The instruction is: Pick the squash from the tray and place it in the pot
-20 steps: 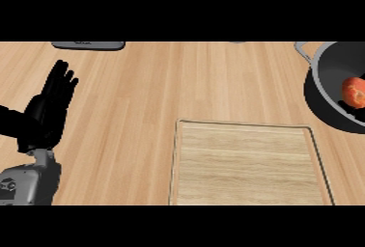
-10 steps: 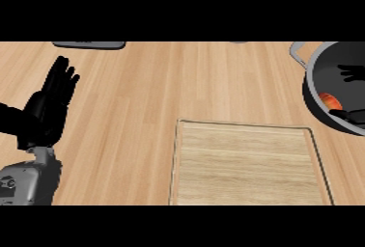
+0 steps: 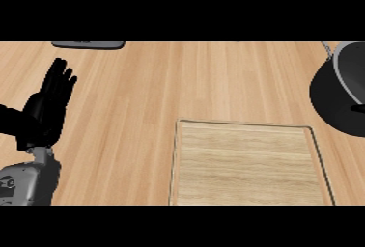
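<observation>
Our view has stayed still — the pot (image 3: 341,96) slides toward the edge, tray (image 3: 249,166) bare; left hand (image 3: 49,108) rests open — placement looks done.

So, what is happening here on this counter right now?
Nothing is being handled at this moment. The robot's left hand rests open at the left edge, fingers up. The light wooden rectangular tray holds nothing. The dark round pot sits at the right edge, partly cut off; no squash shows in it. The right hand is almost out of view.
</observation>
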Controlling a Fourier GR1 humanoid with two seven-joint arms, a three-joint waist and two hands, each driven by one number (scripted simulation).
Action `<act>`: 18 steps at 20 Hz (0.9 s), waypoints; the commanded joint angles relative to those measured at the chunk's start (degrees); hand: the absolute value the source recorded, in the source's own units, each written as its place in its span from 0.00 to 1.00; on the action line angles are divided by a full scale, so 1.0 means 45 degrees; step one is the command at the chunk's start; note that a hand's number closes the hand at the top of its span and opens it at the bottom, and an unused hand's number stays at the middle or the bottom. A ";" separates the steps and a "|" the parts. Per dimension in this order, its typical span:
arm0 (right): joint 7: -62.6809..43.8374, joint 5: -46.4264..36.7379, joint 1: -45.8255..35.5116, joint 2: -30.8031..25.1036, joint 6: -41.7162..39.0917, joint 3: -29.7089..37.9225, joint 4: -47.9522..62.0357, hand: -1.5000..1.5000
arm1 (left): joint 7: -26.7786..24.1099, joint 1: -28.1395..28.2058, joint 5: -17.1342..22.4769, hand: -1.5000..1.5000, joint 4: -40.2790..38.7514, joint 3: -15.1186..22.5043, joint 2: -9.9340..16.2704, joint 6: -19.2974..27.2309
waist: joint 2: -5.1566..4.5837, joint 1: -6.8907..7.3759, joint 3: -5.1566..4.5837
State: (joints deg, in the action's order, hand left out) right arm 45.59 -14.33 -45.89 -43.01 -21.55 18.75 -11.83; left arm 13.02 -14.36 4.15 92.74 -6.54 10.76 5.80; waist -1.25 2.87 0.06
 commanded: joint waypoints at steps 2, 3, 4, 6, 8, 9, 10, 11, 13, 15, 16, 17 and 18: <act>0.0237 0.0739 -0.0167 -0.1136 -0.2098 0.0768 0.0714 0.00 | -0.0257 0.0014 0.0091 0.50 -0.0098 -0.0041 0.0105 -0.0255 | -0.0128 0.0138 0.0083; 0.0372 0.0892 0.0073 -0.1221 -0.2286 0.0912 0.0782 0.00 | 0.0206 -0.0272 0.0023 0.50 -0.0106 0.0007 -0.0092 0.0101 | -0.0109 0.0028 0.0093; 0.0446 0.0920 0.0261 -0.1329 -0.2368 0.0943 0.0793 0.00 | 0.0049 -0.0088 -0.0222 0.50 0.0164 0.0123 -0.0127 0.0237 | -0.0088 0.0064 0.0097; 0.0238 0.1001 0.0233 -0.1882 -0.3001 0.0999 0.0736 0.00 | 0.0006 0.0188 -0.0053 0.50 0.0265 0.0190 -0.0152 -0.0001 | -0.0105 0.0142 0.0107; 0.0196 0.1058 0.0324 -0.1970 -0.3002 0.1041 0.0627 0.00 | -0.0078 -0.0105 0.0207 0.50 -0.0033 -0.0187 0.0174 -0.0242 | -0.0161 0.0146 0.0113; -0.0008 0.1117 0.0173 -0.2339 -0.3532 0.1064 0.0555 0.00 | -0.0145 -0.0029 -0.0235 0.50 -0.0052 0.0325 -0.0342 0.0165 | -0.0150 0.0053 0.0118; 0.0071 0.1168 0.0535 -0.2681 -0.4052 0.1091 0.0606 0.00 | 0.0017 0.0177 0.0010 0.50 0.0273 0.0099 -0.0067 -0.0059 | -0.0100 0.0075 0.0130; 0.0232 0.1241 0.0833 -0.2435 -0.3999 0.1140 0.0648 0.00 | -0.0226 0.0338 -0.0131 0.50 0.0292 0.0266 -0.0324 0.0091 | -0.0111 0.0050 0.0137; 0.0514 0.1027 0.1122 -0.2167 -0.3641 0.0897 0.0339 0.00 | -0.0161 0.0284 0.0011 0.50 0.0244 0.0146 -0.0162 -0.0080 | -0.0163 0.0134 0.0154; -0.0062 0.1283 0.0833 -0.2755 -0.4124 0.1112 0.0352 0.00 | 0.0459 -0.0020 -0.0209 0.50 0.0566 0.0146 -0.0036 0.0232 | -0.0085 0.0128 0.0152; 0.0367 0.1316 0.1320 -0.2913 -0.4519 0.1106 0.0267 0.00 | 0.0146 0.0069 0.0010 0.50 0.0304 -0.0104 0.0128 -0.0026 | -0.0110 -0.0062 0.0161; -0.0001 0.1275 0.1016 -0.2830 -0.4210 0.1049 0.0169 0.00 | 0.0299 -0.0302 -0.0053 0.50 0.0356 0.0041 -0.0048 0.0156 | -0.0168 0.0066 0.0173; -0.0068 0.1362 0.1044 -0.2717 -0.3943 0.1127 0.0175 0.00 | 0.0086 -0.0069 -0.0122 0.50 0.0344 0.0142 -0.0139 0.0134 | -0.0207 0.0170 0.0183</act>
State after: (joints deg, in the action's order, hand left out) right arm 39.02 -8.68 -42.28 -54.47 -31.54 23.47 -11.19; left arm 13.59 -14.48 3.88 94.19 -6.17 10.45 6.12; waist -1.90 3.27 0.77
